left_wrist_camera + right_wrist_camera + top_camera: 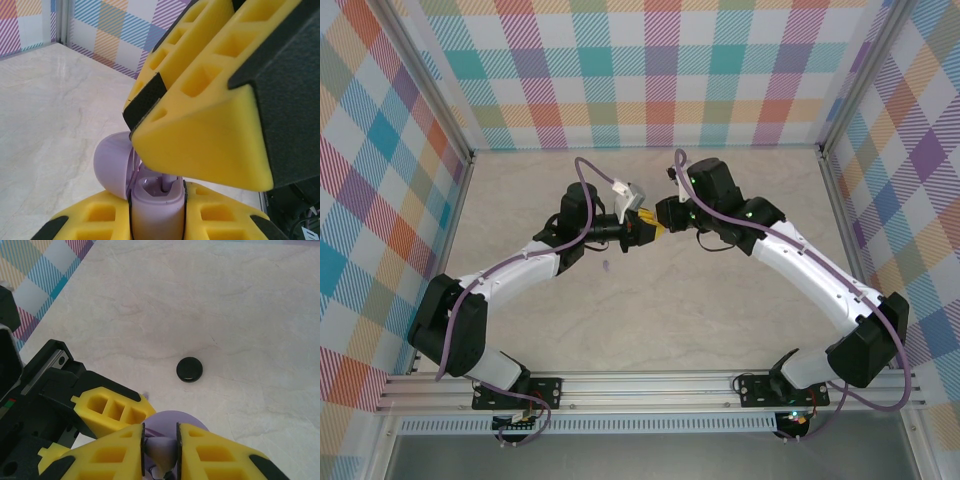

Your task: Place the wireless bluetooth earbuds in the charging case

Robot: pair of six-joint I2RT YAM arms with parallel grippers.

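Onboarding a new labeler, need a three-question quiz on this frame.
1. What does the left pincer hold? A) a black earbud B) the lilac charging case, lid open C) nothing
2. True or false: the black disc lies on the table, apart from both pincers.
3. Fill in: the right pincer pinches a ___ earbud at the open case.
Key: 1 B; 2 true; 3 lilac.

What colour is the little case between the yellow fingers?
The case is pale lilac, clearest in the left wrist view.
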